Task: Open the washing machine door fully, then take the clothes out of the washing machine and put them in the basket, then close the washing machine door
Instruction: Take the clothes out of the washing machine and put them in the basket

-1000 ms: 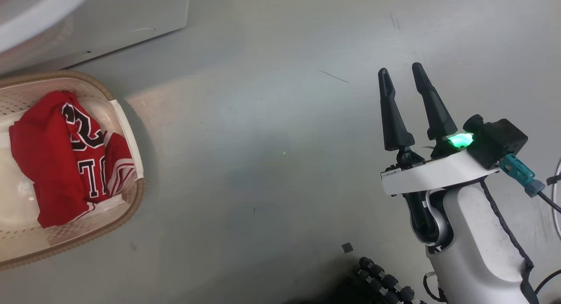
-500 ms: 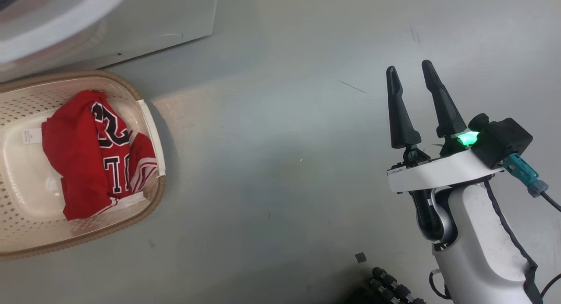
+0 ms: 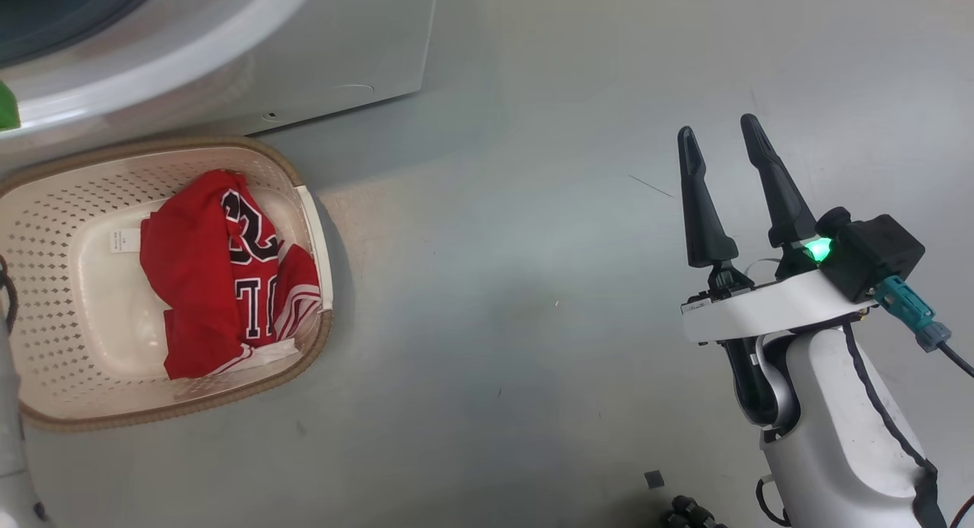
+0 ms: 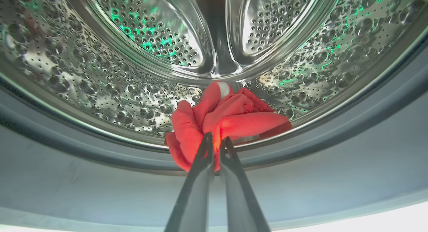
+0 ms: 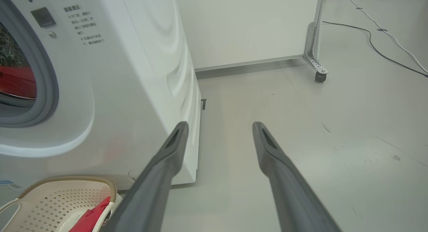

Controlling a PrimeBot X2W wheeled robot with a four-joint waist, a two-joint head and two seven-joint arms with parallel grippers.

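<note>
L gripper [image 4: 216,138]: clamped on red garment [image 4: 234,118] at drum [image 4: 100,91] front lip. R gripper [image 3: 718,126]: jaws wide, empty, above floor [image 3: 494,246]. Jersey [image 3: 198,284] lies in basket [image 3: 46,231], right end.

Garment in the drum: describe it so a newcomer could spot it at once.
Find the white washing machine and look into its steel drum. At the drum's front lip lies a bunched red garment, pinched in the shut left gripper. Unlike the red jersey in the basket on the floor, it shows no lettering.
</note>
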